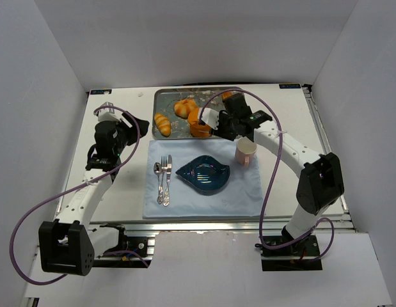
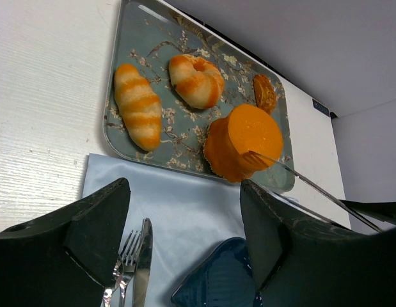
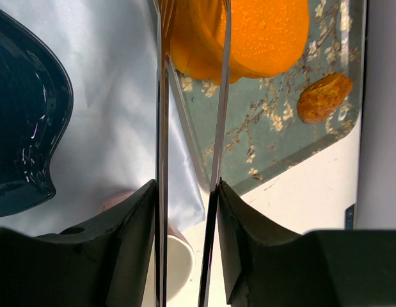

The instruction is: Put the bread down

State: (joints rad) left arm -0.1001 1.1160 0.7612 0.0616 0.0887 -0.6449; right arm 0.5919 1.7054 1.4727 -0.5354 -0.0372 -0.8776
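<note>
A pale blue cloth [image 1: 249,192] lies at the middle of the white bench [image 1: 130,192], close to its near edge. On it are silver cutlery [image 1: 163,179] along the left side, a dark blue leaf-shaped plate [image 1: 204,174] at the centre and a pink mug [image 1: 246,152] at the far right corner. The left gripper [image 2: 185,185] hangs over the cloth's far left corner, its fingers spread wide and holding nothing. The right gripper [image 3: 185,188] is above the cloth's far edge, just beside the mug. It is part-closed on a pair of slim shiny metal tongs [image 3: 162,128] that reach out past its fingertips.

The bread [image 2: 245,137], a smooth plain orange cylinder, sits at the near rim of a grey blossom-patterned metal tray [image 2: 178,144], right of the rim's middle. It lies beyond the right gripper at the far end of the tongs, apart from the fingers themselves. One forked tip touches its side, one blade runs along its edge and the other crosses in front of it. Whether it is pinched cannot be told.

Farther on the tray lie a striped elongated roll [image 2: 138,105] at the left, a round scored bun [image 2: 196,80] and a small brown piece [image 2: 265,94] toward the far right
</note>
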